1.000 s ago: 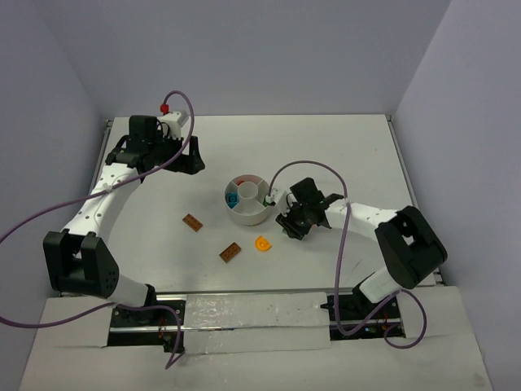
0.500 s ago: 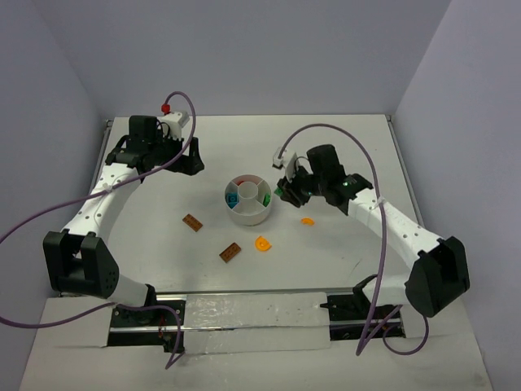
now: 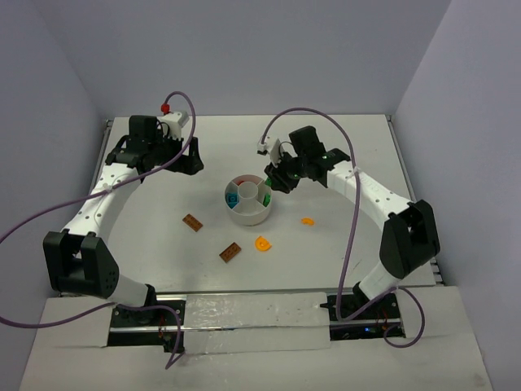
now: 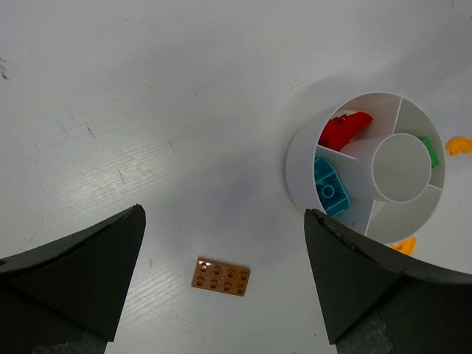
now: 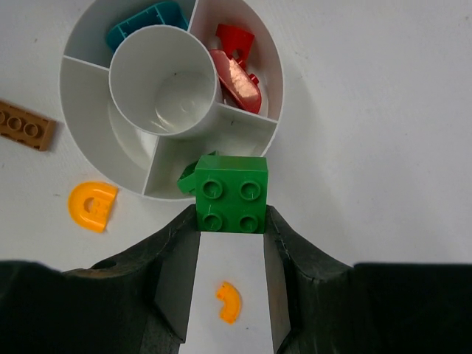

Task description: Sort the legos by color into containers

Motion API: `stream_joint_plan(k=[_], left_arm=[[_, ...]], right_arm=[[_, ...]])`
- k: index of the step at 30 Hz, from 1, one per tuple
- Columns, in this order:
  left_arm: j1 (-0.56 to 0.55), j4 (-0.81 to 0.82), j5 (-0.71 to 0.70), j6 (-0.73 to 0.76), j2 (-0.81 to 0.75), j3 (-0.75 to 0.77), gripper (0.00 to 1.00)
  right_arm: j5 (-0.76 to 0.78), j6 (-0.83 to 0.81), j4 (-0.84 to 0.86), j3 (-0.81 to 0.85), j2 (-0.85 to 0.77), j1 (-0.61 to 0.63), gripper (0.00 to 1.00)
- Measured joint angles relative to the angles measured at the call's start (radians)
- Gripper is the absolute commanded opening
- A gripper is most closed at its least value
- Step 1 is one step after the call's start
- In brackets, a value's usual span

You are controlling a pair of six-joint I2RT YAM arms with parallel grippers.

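The right gripper [image 5: 230, 215] pinched one green brick [image 5: 232, 193] above the dish [image 3: 244, 217]; the left gripper [image 4: 221, 251] gaped. Toward the near edge lay two brown plates [image 3: 192, 222] [image 3: 230, 252] and two orange arcs [image 3: 262, 243] [image 3: 307, 220].

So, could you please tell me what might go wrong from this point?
The right gripper holds the green brick over the outer rim of the white dish, so an early release might drop it on the table. The wedge with red bricks is next door; drifting could missort it.
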Motion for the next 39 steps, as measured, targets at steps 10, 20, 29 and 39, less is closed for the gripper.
stream_joint_plan(k=[10,20,29,39], left_arm=[[0.000,0.000,-0.004,-0.009,0.000,0.000,0.99],[0.000,0.000,-0.011,-0.009,0.000,0.000,0.99],[0.000,0.000,-0.012,-0.009,0.000,0.000,0.99],[0.000,0.000,-0.012,-0.010,0.000,0.000,0.99]], right_arm=[[-0.014,-0.083,-0.085,0.068,0.058,0.006,0.32],[-0.006,-0.120,-0.144,0.070,0.110,0.026,0.36],[-0.005,-0.132,-0.160,0.096,0.118,0.047,0.40],[0.011,-0.126,-0.177,0.138,0.170,0.055,0.66]])
